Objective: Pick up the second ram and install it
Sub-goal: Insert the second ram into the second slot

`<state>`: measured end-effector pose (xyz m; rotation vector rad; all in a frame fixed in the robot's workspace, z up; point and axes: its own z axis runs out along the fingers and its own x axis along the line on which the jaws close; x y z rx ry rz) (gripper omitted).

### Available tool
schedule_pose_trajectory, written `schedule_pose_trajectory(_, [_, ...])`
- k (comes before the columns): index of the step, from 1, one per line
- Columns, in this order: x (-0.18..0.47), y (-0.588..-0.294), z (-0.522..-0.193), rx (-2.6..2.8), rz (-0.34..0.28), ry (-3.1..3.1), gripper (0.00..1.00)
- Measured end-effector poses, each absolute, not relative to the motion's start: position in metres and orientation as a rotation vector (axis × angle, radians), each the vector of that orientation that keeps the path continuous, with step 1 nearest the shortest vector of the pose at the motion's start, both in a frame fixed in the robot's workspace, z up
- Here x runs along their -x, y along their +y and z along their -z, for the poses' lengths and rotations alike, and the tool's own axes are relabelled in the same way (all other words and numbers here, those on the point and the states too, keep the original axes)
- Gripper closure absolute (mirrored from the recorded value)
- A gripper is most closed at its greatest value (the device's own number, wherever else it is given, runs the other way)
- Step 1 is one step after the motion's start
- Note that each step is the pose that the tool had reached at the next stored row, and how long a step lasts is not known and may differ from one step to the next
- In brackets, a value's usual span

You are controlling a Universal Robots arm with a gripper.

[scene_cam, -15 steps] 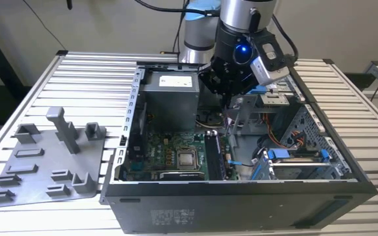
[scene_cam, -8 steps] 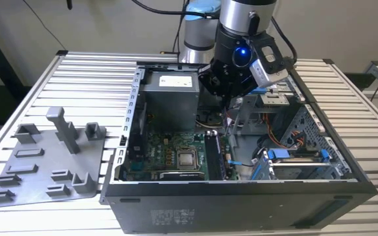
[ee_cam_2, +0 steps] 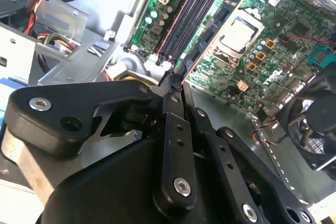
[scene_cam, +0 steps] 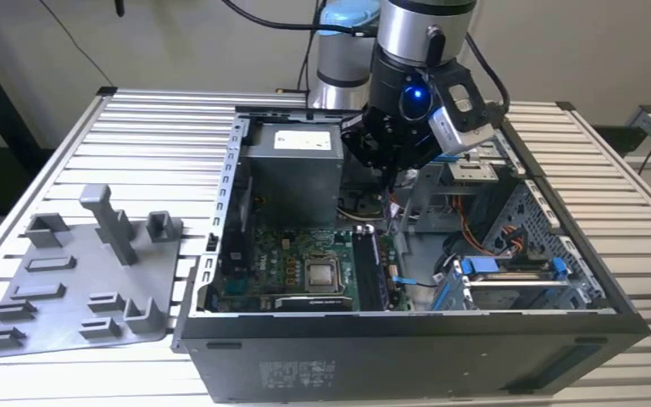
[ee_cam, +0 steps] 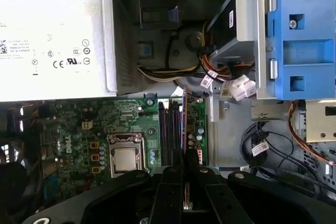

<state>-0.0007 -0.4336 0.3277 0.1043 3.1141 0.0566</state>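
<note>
Motherboard (ee_cam: 94,124) below: tool (ee_cam: 185,155) pinches second ram (ee_cam: 184,119) (edge-on).

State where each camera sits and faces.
Exterior view: off the arm, looking down into the open black computer case; arm and claw show.
First wrist view: on the wrist, facing down at the green motherboard; claw shows.
Second wrist view: on the wrist, facing the motherboard obliquely; claw shows.
Both wrist views share the thin bluish-green ram stick clamped in the claw.

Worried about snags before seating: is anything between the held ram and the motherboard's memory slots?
Nothing visible does. The gripper holds the second ram edge-on over the memory slots; the cables lie off to one side.
</note>
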Motion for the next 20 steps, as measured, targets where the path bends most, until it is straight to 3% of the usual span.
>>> schedule_pose_trajectory(20, [0.001,-0.434,-0.316,-0.104,-0.052,3.114,0.86])
